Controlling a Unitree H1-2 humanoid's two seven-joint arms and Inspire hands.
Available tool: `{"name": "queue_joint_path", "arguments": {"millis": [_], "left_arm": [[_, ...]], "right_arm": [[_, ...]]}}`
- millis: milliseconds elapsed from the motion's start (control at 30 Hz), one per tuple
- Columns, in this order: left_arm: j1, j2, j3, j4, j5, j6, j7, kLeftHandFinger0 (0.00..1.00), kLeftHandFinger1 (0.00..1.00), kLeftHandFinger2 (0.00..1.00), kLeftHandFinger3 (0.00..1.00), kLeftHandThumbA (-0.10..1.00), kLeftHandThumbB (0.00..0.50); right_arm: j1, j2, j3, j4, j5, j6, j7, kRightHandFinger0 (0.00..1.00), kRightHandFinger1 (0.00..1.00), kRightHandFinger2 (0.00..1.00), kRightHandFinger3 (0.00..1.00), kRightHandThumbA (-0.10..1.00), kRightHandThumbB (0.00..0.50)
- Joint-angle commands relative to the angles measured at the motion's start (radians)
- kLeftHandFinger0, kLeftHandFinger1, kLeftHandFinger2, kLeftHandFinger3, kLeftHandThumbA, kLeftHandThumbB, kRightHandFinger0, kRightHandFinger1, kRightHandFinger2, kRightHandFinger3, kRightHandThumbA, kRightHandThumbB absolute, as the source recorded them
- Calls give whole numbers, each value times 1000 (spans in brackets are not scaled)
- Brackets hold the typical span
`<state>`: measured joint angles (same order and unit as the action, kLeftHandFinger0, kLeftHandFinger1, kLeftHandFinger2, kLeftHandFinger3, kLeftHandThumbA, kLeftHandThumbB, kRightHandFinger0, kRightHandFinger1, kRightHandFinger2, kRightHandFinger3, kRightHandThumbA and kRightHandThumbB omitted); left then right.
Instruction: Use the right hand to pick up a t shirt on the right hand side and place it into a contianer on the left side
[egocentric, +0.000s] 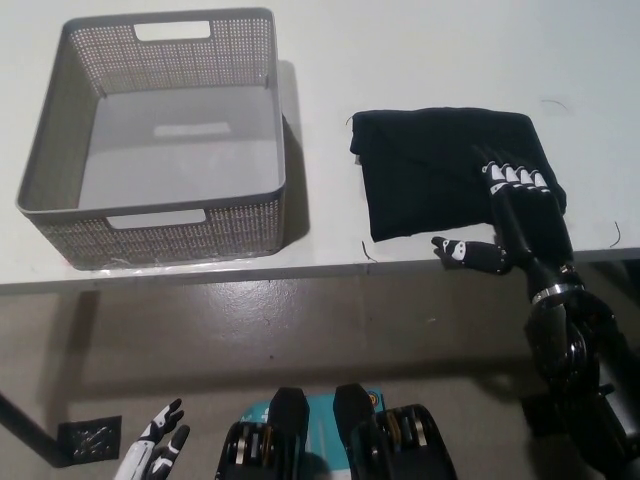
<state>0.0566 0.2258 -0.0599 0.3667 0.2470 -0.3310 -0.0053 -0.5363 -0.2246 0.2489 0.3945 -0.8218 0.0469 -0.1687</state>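
We see a white table filling the upper part of the head view, with a brownish floor below its front edge.

On the left part of the table stands a grey perforated basket with cut-out handles in its near and far walls. Its interior holds nothing that we can make out. It sits well apart from the garment.

On the right part of the table lies a folded black t-shirt, flat, with its near edge close to the table's front edge. A few loose threads lie on the table near the shirt.

The black right hand enters from the lower right and rests over the shirt's near right corner. Its fingers lie extended side by side on top of the fabric, while the thumb points left along the shirt's near edge, spread away from the fingers. We see no fabric clamped; the hand is unclenched and the shirt is not lifted.

The white left hand rests at the bottom left, over the floor and away from the table, fingers apart and holding nothing.
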Motion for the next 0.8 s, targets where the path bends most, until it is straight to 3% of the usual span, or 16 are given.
{"name": "queue_joint_path", "arguments": {"millis": [0,100,767], "left_arm": [[1,17,-5,-34,7,-12,-1,861,980,1000,1000,1000,500],[7,19,-7,-39,9,-13,-4,867,986,1000,1000,1000,465],[0,23,-13,-43,8,-9,-10,855,962,1000,1000,1000,492]], "right_arm": [[-59,-23,-10,10,17,-17,-42,1000,1000,1000,1000,967,500],[-67,-21,-14,25,22,-17,-50,1000,1000,1000,1000,994,500],[-139,6,-16,131,46,5,-87,1000,1000,1000,1000,945,500]]}}
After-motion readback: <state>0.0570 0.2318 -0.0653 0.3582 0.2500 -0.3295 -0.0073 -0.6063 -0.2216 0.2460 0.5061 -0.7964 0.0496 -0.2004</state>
